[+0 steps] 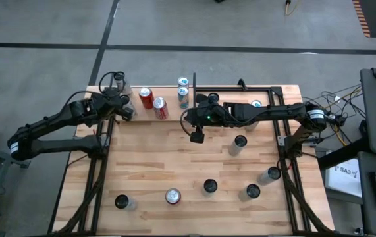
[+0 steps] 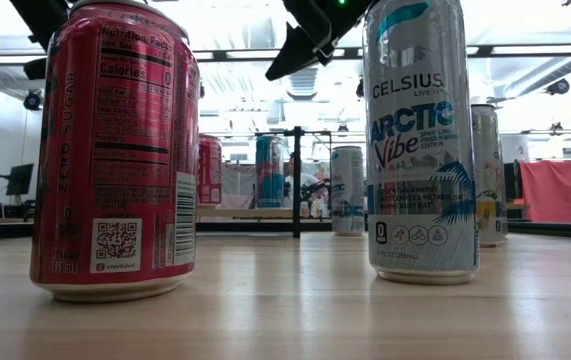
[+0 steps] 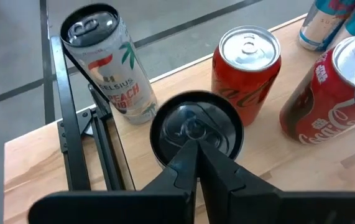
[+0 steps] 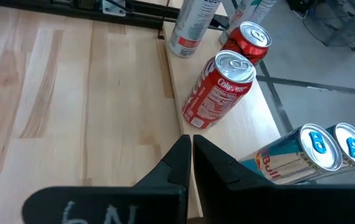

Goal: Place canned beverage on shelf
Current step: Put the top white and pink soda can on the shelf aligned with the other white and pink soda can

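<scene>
High view: red cans (image 1: 153,103) between both closed end effectors (left (image 1: 126,112); right (image 1: 196,136)), empty.

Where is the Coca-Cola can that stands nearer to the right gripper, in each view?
High view: Coca-Cola can, far table edge, left of centre.
Low view: small distant red can; cannot tell which.
Left wrist view: right edge.
Right wrist view: centre.
Landmark: blue-and-silver cans beside it.

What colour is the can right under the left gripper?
Black can, lid included; the left wrist view shows it best.

wood table (image 1: 174,158), cans (image 1: 172,196) scattered, upright
</scene>
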Available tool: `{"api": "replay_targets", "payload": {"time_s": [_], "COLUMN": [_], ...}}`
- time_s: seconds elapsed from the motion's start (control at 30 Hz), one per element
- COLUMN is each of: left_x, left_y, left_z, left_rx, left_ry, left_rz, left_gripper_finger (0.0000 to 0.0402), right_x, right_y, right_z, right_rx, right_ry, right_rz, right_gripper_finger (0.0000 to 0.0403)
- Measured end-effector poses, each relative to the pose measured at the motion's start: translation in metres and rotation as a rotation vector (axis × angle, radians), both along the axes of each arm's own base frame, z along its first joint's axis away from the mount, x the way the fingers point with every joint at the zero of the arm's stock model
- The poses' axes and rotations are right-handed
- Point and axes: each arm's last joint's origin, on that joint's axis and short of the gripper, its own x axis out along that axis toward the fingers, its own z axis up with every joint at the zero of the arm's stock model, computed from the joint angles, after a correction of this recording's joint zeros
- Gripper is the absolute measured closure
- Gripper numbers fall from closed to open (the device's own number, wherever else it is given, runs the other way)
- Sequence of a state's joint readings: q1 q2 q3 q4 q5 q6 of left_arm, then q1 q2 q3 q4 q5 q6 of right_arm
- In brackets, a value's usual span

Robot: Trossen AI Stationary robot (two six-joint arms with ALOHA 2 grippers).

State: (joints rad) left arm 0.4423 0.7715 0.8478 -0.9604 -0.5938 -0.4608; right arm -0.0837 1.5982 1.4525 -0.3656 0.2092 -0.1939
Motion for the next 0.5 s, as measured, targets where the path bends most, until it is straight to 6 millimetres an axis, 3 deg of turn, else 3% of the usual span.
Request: {"api": "replay_targets", "payload": {"time_s": [0.33, 0.5], "left_x": [0.0, -0.004], "left_y": [-0.001, -0.003], "left_z": [0.029, 0.026], "left_rx": [0.061, 0.06], "left_ry": [-0.02, 0.11], "left_rz": [-0.105, -0.174], "left_gripper_finger": [0.0402, 0.0402], "right_x": [0.002, 0.006], "right_y": [0.0, -0.007], "right_z": [0.003, 0.009], "right_rx": [-0.012, -0.05], "right_ry": [-0.036, -0.108], "right_rz": [0.015, 0.016], "right_gripper_finger": [0.0394, 0.0394]}}
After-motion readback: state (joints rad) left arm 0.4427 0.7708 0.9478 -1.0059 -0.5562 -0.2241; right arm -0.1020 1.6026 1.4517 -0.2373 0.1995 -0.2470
